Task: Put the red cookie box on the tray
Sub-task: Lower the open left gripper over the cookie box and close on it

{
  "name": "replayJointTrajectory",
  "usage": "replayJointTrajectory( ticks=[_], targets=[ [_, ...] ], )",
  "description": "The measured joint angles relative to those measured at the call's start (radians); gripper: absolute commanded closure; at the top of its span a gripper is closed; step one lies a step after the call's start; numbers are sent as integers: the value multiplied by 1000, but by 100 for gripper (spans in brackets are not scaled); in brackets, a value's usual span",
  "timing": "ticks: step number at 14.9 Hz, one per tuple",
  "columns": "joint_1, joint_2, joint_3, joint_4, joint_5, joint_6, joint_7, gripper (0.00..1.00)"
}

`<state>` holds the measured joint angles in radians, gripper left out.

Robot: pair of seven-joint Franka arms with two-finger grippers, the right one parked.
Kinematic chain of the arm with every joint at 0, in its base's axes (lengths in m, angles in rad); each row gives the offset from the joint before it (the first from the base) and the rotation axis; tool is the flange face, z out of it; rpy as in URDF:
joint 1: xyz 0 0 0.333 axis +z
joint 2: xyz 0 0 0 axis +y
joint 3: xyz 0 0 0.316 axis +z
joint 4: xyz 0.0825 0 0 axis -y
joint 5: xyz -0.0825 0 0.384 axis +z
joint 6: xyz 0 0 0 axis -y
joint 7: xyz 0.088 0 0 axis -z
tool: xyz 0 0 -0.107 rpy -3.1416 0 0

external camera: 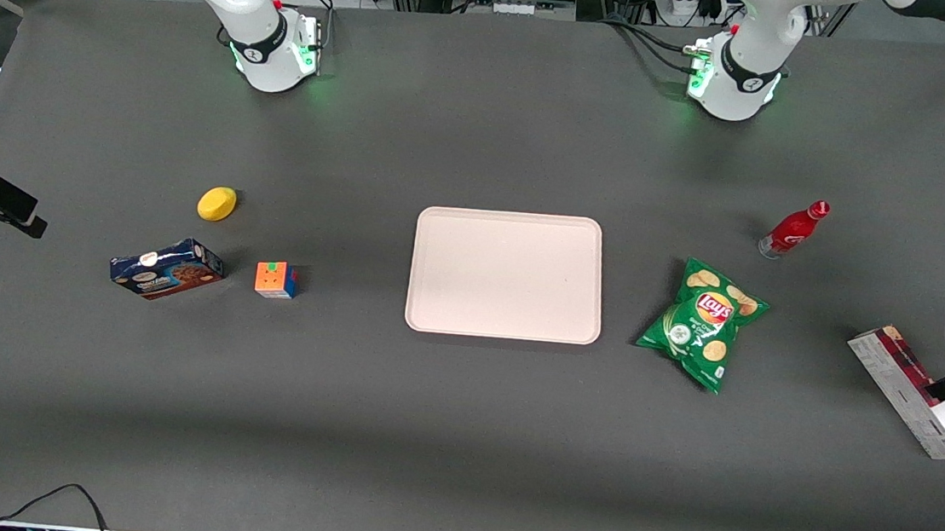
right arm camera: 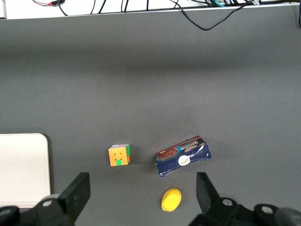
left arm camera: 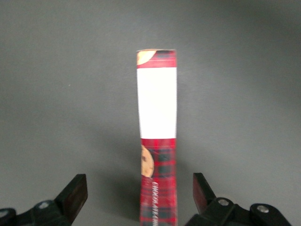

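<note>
From the front, the large flat pale pink-beige rectangular tray [external camera: 508,275] with rounded corners lies bare in the middle of the dark grey table [external camera: 458,435]. The long slim red cookie box [external camera: 915,392], showing its grey-white printed side with a dark red edge, lies flat at the working arm's end of the table, well apart from the tray and nearer the front camera than the red bottle [external camera: 794,229] with its red cap. Between the box and the tray lies a green crinkled chip bag [external camera: 703,322]. Toward the parked arm's end sit a multicoloured puzzle cube [external camera: 275,280], a short dark blue cookie box [external camera: 167,268] and a round yellow object [external camera: 216,203]. The left arm's gripper is hard to make out here; only a dark part of the arm shows at the frame's edge over the box. In the left wrist view, the gripper [left arm camera: 139,194] hangs above the red cookie box [left arm camera: 158,141], its two black fingers [left arm camera: 75,193] spread wide apart, one on each side of the carton and touching neither face; the box's plaid top with a white label patch and cookie pictures runs lengthwise between them. In the right wrist view, the tray's corner [right arm camera: 23,169], the cube [right arm camera: 119,155], the blue box [right arm camera: 184,155] and the yellow object [right arm camera: 171,199] lie on the table.
</note>
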<state>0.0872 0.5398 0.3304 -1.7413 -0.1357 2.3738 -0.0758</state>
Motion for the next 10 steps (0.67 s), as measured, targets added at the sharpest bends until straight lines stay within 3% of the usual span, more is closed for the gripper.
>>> replayJointTrajectory(
  ticks=[9, 10],
  targets=[
    [10, 91, -8, -1, -93, 98, 10, 0],
    [10, 101, -9, -1, -100, 104, 11, 7]
  ],
)
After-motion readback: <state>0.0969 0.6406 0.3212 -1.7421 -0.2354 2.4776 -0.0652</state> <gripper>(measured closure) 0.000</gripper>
